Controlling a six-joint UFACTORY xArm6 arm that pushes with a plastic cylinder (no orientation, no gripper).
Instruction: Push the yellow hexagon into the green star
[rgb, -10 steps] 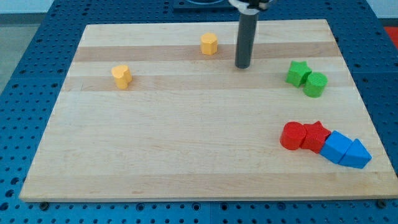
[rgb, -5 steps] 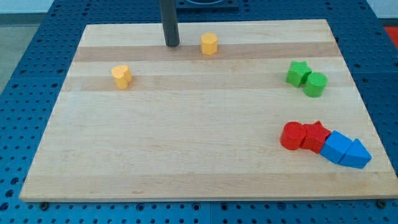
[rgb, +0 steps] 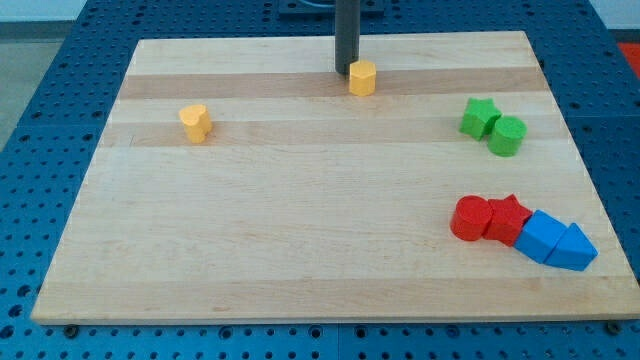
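- The arm ends in a plain rod; no jaws to open or shut.
- My tip (rgb: 346, 72) touches the yellow hexagon (rgb: 362, 77), top centre.
- The green star (rgb: 479, 117) sits well apart, upper right.

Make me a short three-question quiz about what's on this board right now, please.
1. True or false: my tip is at the yellow hexagon's left edge as the view shows it.
2. Which block touches the green star? A) red star B) green cylinder C) blue cube
3. How many yellow blocks are there?

Key: 1 true; 2 B; 3 two, the hexagon and a second yellow block.
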